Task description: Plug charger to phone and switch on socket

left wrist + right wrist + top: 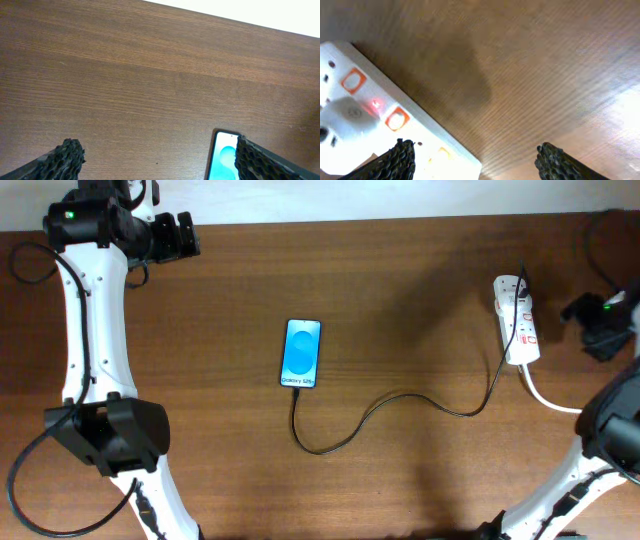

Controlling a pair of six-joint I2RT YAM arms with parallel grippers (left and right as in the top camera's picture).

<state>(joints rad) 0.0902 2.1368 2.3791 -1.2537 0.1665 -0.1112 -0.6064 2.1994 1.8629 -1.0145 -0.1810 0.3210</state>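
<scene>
Overhead, the phone [301, 353] lies mid-frame on the desk [420, 290], the charger [400, 398] looping from its lower end to the socket [518, 320] at upper right, whose red lamp [376, 104] glows, so I judge the spread, empty left claw [155, 157] and right claw [475, 157] need only back away.

1 phone [301, 353] — 1 charger [400, 397] — 1 socket [518, 320]
</scene>
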